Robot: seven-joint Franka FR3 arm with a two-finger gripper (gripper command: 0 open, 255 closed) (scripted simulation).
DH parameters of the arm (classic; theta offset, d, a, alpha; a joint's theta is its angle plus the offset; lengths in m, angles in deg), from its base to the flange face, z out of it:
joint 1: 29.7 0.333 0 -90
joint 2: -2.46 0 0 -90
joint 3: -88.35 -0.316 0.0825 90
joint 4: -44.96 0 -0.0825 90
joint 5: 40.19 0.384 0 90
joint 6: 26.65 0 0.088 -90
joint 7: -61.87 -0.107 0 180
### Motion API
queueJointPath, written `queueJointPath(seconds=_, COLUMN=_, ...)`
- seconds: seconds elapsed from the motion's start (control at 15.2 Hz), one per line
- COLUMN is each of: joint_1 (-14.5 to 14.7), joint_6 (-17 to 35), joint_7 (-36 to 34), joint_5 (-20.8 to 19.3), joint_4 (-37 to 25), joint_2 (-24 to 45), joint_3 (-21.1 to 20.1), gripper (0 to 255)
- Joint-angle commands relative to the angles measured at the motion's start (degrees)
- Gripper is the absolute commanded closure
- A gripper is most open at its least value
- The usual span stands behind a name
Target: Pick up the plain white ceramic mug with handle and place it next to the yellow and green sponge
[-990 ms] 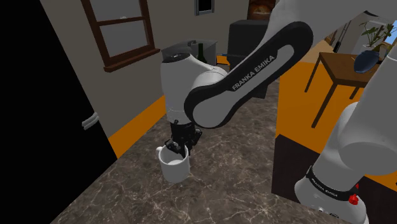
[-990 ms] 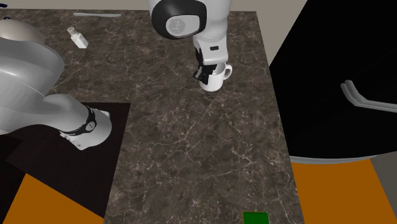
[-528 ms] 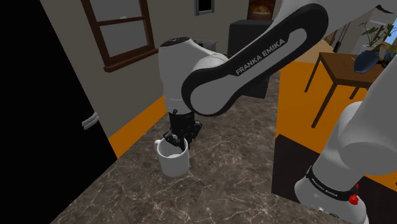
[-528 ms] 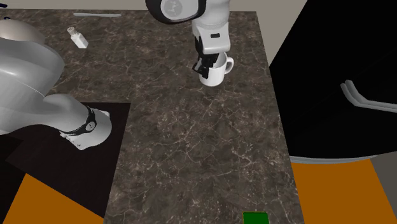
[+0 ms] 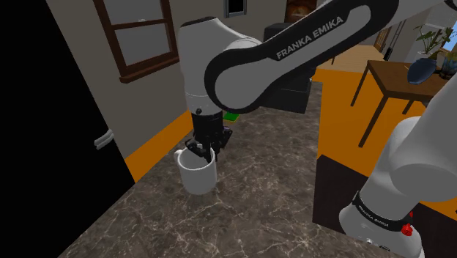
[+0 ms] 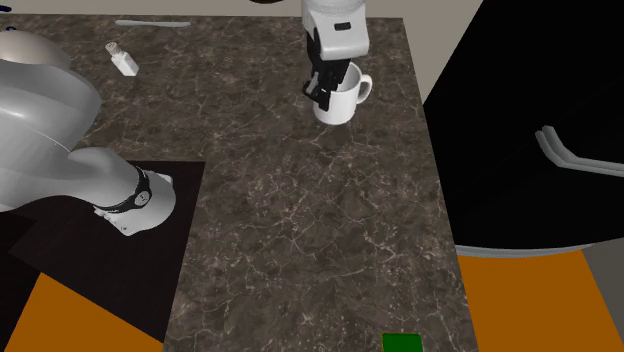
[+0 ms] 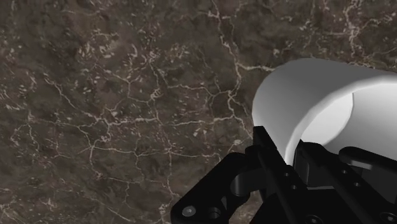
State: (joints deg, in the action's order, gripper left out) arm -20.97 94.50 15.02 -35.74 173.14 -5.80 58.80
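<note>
A plain white mug [image 5: 196, 174] with its handle hangs just above the dark marble counter [image 5: 249, 212], near the counter's edge at the shoulder view's left. My black gripper [image 5: 203, 150] comes down from above and is shut on the mug's rim, one finger inside and one outside. The second exterior view shows the mug [image 6: 338, 100] and gripper [image 6: 322, 88] near the counter's far right corner. In the wrist view the gripper [image 7: 289, 159] clasps the mug's wall [image 7: 312, 102]. The sponge shows its green face [image 6: 402, 343] at the counter's near edge and, in the shoulder view, behind the arm [image 5: 231, 116].
A small white shaker [image 6: 123, 60] and a long grey utensil [image 6: 152, 22] lie at the counter's far left. The black stand [image 6: 100, 250] takes the second exterior view's left. A black body with a pale handle [image 6: 555, 150] borders the counter's right side. A wooden table [image 5: 399, 77] stands beyond.
The gripper has risen with the mug clasped in it, lifting the mug off the counter. The arm's upper links have swung higher.
</note>
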Motion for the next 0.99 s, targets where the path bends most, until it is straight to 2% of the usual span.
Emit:
queueJointPath(seconds=0.0, joint_1=0.0, joint_6=-1.6, joint_7=0.2, joint_5=0.3, joint_4=-1.0, joint_2=-0.6, joint_3=0.1, gripper=255)
queueJointPath(seconds=0.73, joint_1=-0.1, joint_6=-10.0, joint_7=1.0, joint_5=1.1, joint_4=-7.0, joint_2=-3.2, joint_3=1.0, gripper=255)
queueJointPath(seconds=0.92, joint_1=-1.9, joint_6=-10.0, joint_7=4.2, joint_5=-0.3, joint_4=-9.0, joint_2=-1.0, joint_3=3.0, gripper=255)
